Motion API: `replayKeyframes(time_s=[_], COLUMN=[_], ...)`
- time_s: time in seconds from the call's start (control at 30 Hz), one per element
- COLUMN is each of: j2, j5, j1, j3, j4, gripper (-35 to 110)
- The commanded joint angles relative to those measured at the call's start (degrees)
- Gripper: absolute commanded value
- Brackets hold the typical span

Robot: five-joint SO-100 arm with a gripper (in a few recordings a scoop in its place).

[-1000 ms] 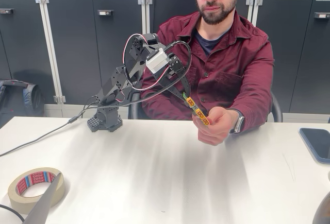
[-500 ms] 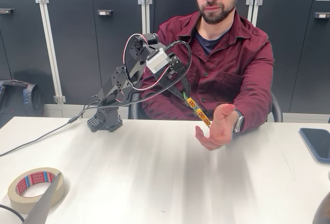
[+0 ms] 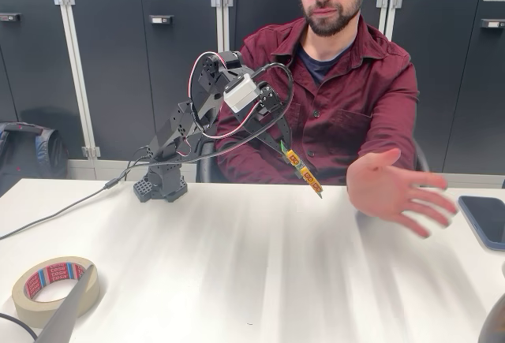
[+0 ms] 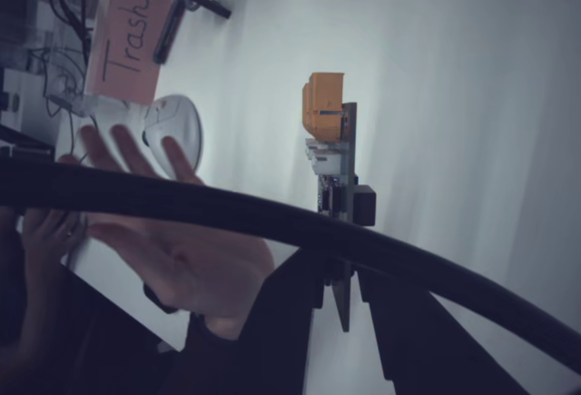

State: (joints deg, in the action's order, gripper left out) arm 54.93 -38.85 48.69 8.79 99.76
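Raised black two-finger gripper [image 3: 282, 145], pinching upper end of narrow circuit board with orange parts [image 3: 304, 174], rest slanting down beyond fingertips, person's open hand [image 3: 392, 189] nearby, not touching

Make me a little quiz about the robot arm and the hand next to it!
1. True or false: the gripper is shut on a narrow circuit board.
2. What lies on the table at lower left in the fixed view? A) tape roll B) banana C) cup
3. Is the person's hand touching the circuit board?
Key: 1 true. 2 A. 3 No, it is open and apart from the board, to its right.
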Motion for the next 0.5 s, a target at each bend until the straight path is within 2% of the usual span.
replayKeyframes(time_s=[0.0,0.47], j2=[4.39,5.01], j5=[-0.18,-0.35], j1=[0.35,0.62], j3=[2.29,2.29], j4=[-0.18,-0.18], gripper=[-5,-5])
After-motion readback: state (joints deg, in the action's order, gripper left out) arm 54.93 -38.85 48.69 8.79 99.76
